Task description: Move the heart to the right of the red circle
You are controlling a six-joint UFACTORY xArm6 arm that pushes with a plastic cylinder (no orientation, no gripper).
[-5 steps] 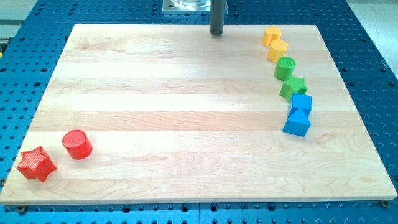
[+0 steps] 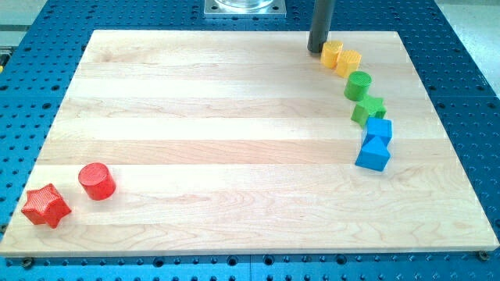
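Note:
My tip (image 2: 319, 50) is at the view's top right of the wooden board (image 2: 234, 117), touching the left side of a yellow block (image 2: 333, 53). A second yellow block (image 2: 349, 61) sits against that one's lower right. I cannot make out which of the two is the heart. The red circle (image 2: 97, 181) stands at the view's bottom left, far from my tip.
A red star (image 2: 45, 205) lies left of and below the red circle. Below the yellow blocks, a green circle (image 2: 358, 84), a green star (image 2: 369, 109) and two blue blocks (image 2: 380, 129) (image 2: 373, 154) curve down the right side.
My tip has moved right and slightly down, from the board's top middle to the yellow blocks. The upper yellow block has shifted down and left, against the second one.

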